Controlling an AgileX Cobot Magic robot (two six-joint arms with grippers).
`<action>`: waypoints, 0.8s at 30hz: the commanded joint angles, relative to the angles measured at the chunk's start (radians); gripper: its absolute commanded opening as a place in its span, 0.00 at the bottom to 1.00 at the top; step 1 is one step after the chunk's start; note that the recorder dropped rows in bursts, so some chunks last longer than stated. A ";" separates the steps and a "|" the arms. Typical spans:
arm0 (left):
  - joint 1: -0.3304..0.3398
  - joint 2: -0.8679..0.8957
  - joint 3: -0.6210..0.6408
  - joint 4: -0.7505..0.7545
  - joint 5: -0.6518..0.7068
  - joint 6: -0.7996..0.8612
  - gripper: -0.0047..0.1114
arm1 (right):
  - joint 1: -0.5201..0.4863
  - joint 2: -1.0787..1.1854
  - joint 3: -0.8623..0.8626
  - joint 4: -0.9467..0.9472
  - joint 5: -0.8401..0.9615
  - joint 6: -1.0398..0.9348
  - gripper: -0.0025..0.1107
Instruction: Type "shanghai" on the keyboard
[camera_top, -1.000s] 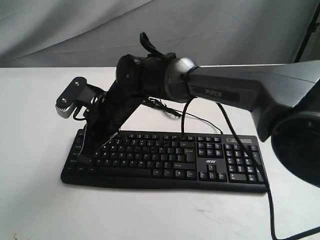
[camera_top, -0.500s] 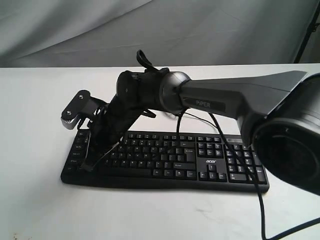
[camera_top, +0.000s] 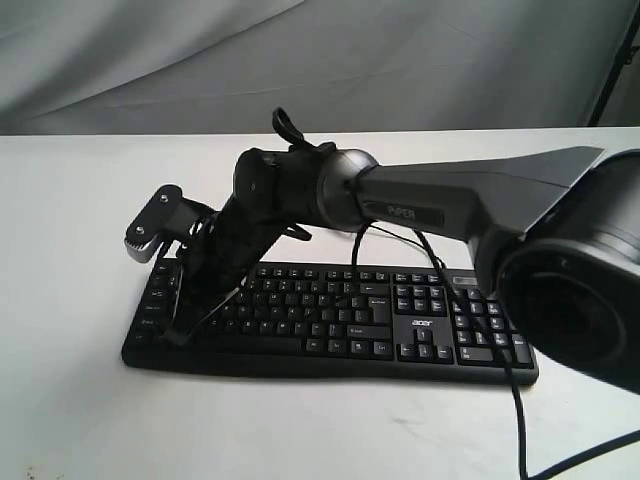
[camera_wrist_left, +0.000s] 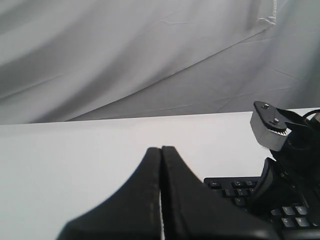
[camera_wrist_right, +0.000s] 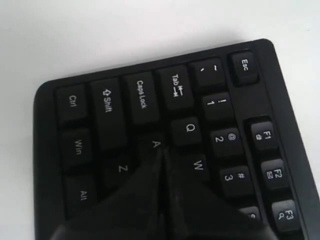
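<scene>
White table, right arm reaching across it to the left end of the keyboard, which lies flat front-centre. Right gripper fingers pressed together, tip at A key, contact unclear. Left gripper likewise closed, empty, off that end.

Closed right fingers point down; left fingers closed.

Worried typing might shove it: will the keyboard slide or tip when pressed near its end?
Tipping seems unlikely: the keyboard lies wide, low and flat on the table. Its body looks rigid, so probably no flexing. It might slide on that smooth top.
</scene>
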 joint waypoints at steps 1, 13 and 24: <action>-0.006 -0.002 0.002 0.000 -0.006 -0.003 0.04 | 0.003 -0.065 -0.003 -0.050 0.005 -0.003 0.02; -0.006 -0.002 0.002 0.000 -0.006 -0.003 0.04 | -0.067 -0.295 0.278 -0.091 -0.038 0.068 0.02; -0.006 -0.002 0.002 0.000 -0.006 -0.003 0.04 | -0.084 -0.314 0.461 0.033 -0.208 -0.018 0.02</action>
